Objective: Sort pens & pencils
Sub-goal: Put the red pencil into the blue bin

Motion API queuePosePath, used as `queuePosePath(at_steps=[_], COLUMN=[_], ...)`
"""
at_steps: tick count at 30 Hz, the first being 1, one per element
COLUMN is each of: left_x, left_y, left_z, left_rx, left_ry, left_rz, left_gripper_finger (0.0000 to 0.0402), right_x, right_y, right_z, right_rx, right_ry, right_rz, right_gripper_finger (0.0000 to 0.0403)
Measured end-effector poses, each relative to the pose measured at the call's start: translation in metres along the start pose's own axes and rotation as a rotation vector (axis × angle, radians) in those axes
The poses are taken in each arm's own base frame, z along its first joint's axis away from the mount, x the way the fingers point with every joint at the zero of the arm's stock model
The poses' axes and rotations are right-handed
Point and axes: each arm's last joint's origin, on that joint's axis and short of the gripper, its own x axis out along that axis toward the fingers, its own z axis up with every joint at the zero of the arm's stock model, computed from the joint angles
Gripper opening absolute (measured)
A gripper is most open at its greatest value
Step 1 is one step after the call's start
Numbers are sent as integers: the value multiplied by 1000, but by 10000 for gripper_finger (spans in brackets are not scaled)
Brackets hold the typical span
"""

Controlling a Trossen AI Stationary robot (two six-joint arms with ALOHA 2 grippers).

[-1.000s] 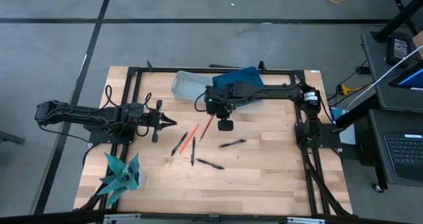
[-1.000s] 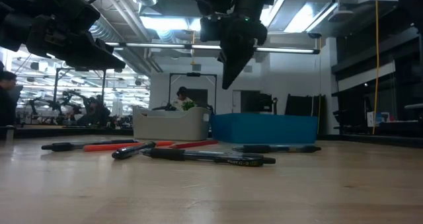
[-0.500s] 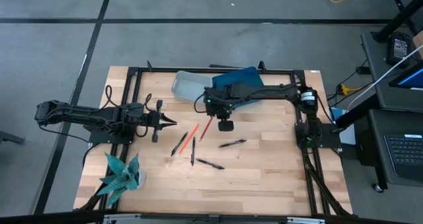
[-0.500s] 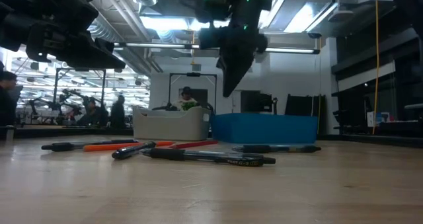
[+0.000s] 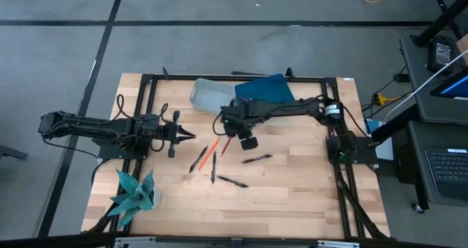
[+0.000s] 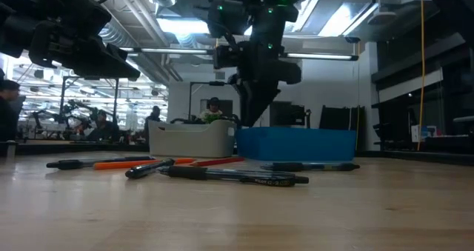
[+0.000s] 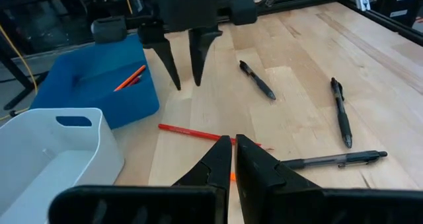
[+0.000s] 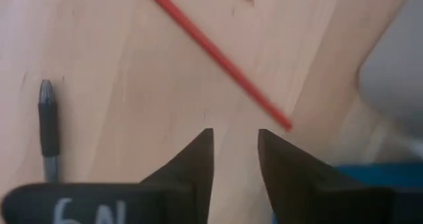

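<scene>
Overhead, the right claw (image 5: 235, 140) hangs narrowly parted and empty above a red pencil (image 5: 228, 141) on the surface (image 5: 292, 182); the left claw (image 5: 191, 137) waits closed, well apart.

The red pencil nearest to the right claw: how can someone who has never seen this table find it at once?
Start at the blue bin at the table's far edge, where the right claw, open, hangs just in front. The pencil lies on the wood just left of that claw, pointing toward the bin. It is plain red, while its neighbour is more orange and the pens are black.
</scene>
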Motion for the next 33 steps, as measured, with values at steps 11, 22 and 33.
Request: queuePosePath(at_steps=[11,22,33], left_x=[0,0,0], left_y=[0,0,0], left_z=[0,0,-1], left_rx=[-25,-25,-21], left_ry=[1,5,8], left_rz=[-1,-1,-1], left_gripper_finger=[14,14,14], right_x=[13,42,52], right_y=[17,16,8], right_z=[18,19,19], right_rx=[-259,-351,-403], right_ry=[-63,-40,-77], right_rz=[-28,-18,-8], right_gripper_finger=[142,142,142])
